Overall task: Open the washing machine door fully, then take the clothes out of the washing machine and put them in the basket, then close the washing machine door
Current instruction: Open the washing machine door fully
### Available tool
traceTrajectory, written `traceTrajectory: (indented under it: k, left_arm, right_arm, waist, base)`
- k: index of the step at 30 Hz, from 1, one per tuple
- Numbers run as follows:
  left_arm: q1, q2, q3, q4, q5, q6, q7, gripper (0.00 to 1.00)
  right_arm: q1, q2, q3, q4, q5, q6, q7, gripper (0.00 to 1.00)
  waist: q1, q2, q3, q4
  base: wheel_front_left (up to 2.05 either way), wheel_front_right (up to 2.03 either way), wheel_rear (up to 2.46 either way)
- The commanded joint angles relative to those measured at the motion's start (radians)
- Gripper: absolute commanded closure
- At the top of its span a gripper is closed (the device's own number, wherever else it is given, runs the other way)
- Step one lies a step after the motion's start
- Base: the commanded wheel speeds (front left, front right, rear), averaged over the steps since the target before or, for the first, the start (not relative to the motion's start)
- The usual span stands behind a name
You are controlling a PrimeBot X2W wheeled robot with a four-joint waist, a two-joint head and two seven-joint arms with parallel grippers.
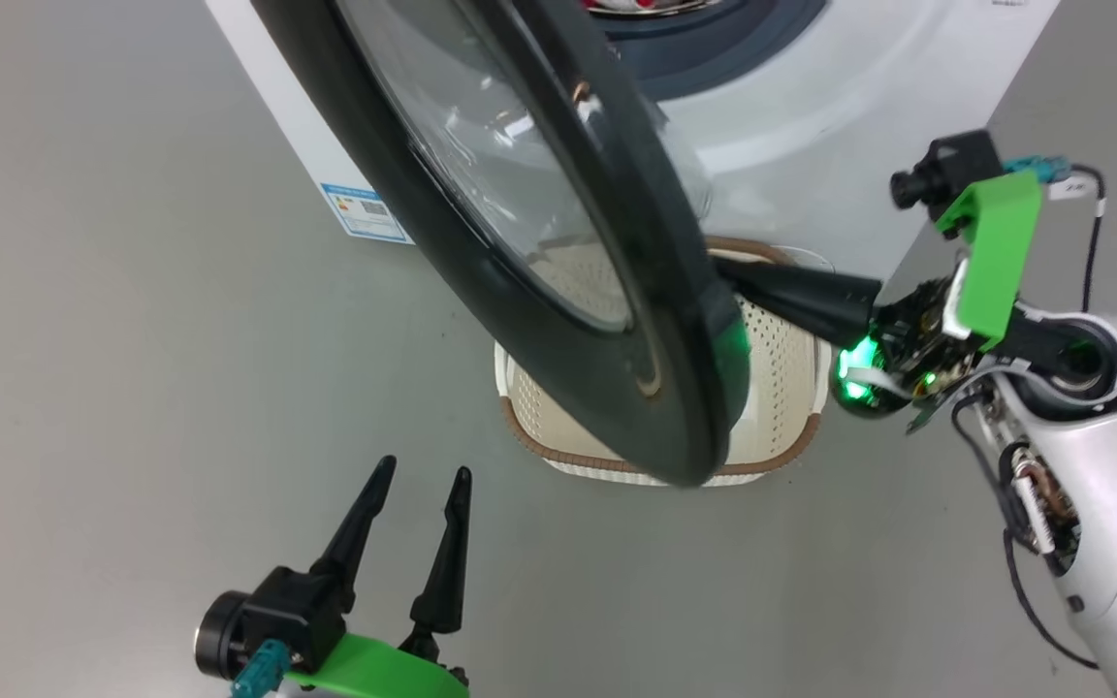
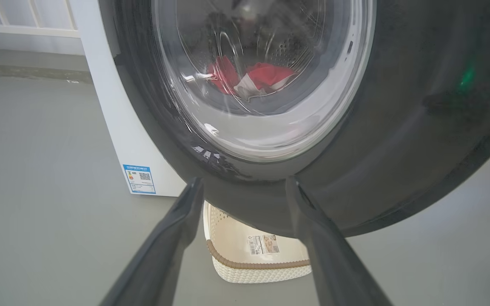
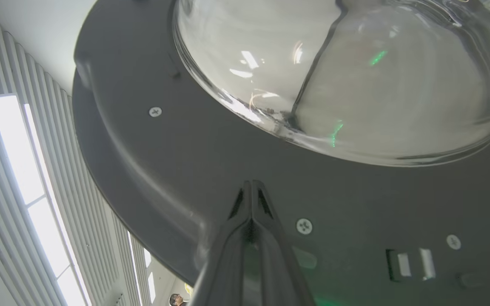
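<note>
Logging the left gripper [image 1: 423, 470] low at the left of the head view, hovering over the grey floor [image 1: 83, 388], jaws standing wide apart and holding nothing. Checking the left wrist view: pointing at the lower rim of the door, not touching it.

Noting a blue label [image 1: 365, 208] sitting low on the white front of the washing machine [image 1: 811, 116].

Finding the washing machine door [image 1: 520, 320] standing partly open, swinging out over the basket [image 1: 781, 368] and hiding the middle of it in the head view. Glass window [image 3: 355, 76] bulging from the door's inner face.

Spotting the clothes [image 2: 262, 76] lying inside the drum [image 2: 287, 46], red with white, showing through the glass in the left wrist view.

Placing the basket on the floor just in front of the machine, below the door, brown rim and label sticker facing the left wrist camera.

Logging the right gripper [image 1: 723, 273] reaching in from the right behind the door, jaws pressing together with nothing between them. Checking the right wrist view: tips [image 3: 251, 185] resting against the dark inner face, just below the glass bulge. Green light glowing at the wrist.
</note>
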Motion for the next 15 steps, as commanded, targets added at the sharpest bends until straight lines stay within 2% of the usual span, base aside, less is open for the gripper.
traceTrajectory:
  k: [1, 15]
  left_arm:
    - [0.005, 0.010, 0.032, -0.022, -0.005, 0.003, -0.009, 0.00]
    - [0.048, 0.010, 0.048, -0.038, -0.003, 0.002, -0.009, 0.00]
  right_arm:
    - [0.022, 0.021, 0.021, -0.035, -0.012, 0.001, 0.012, 1.00]
    - [0.105, 0.065, 0.049, -0.073, -0.041, 0.001, 0.014, 1.00]
  waist:
    - [0.0000, 0.0000, -0.013, 0.011]
    - [0.0000, 0.0000, -0.071, 0.073]
  base:
    - [0.00, 0.00, 0.00]
    - [0.00, 0.00, 0.00]
